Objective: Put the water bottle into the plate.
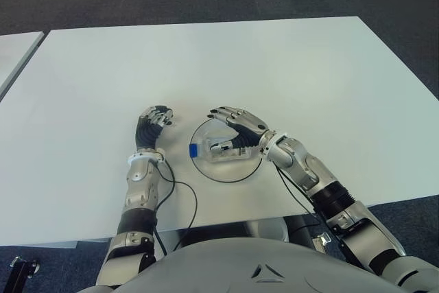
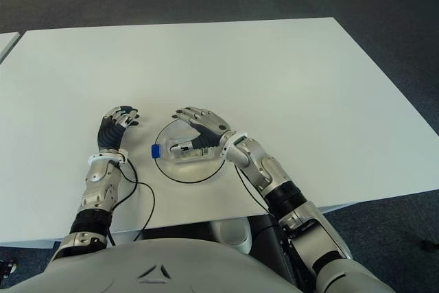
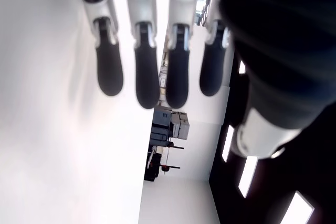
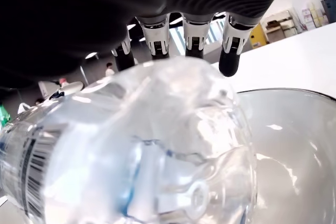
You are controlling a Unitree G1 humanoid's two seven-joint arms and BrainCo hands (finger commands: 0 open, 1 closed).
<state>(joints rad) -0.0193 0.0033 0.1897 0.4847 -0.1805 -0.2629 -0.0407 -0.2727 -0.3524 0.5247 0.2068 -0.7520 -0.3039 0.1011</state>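
Note:
A clear water bottle (image 1: 221, 149) with a blue cap (image 1: 194, 149) lies on its side inside the transparent round plate (image 1: 233, 181) near the table's front edge. My right hand (image 1: 236, 128) hovers over the bottle, its fingers (image 4: 231, 59) stretched out straight past the bottle (image 4: 142, 156) and not wrapped around it. The plate's glassy wall (image 4: 299, 124) shows beside the bottle in the right wrist view. My left hand (image 1: 152, 123) shows on the table just left of the plate, its fingers (image 3: 147, 77) relaxed and holding nothing.
The white table (image 1: 274, 66) stretches wide behind and to both sides of the plate. A black cable (image 1: 192, 200) loops near the front edge beside my left forearm. A second table corner (image 1: 14, 49) shows at the far left, dark carpet beyond.

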